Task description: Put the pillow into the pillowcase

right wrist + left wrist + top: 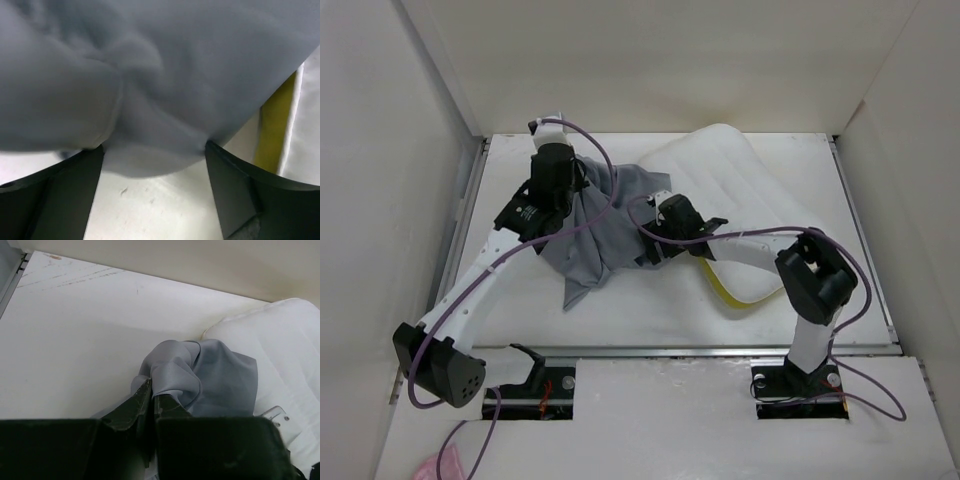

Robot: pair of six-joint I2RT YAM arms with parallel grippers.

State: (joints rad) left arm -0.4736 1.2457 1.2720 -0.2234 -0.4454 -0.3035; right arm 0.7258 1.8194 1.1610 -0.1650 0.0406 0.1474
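We see the pillow (720, 175) lying at the far right of the table (650, 320), slanting from the far centre toward the near right, its yellow piping (725, 290) showing along the near edge. The grey pillowcase (595, 235) is bunched at the pillow's left end, touching it. We cannot tell whether any of the pillow is inside. The left gripper (151, 395) has its jaws pressed together, pinching a fold of the pillowcase at the far left of the bunch. The right gripper (155, 150) sits at the near right of the cloth, jaws spread wide, with grey fabric bulging between the fingers (65, 185).
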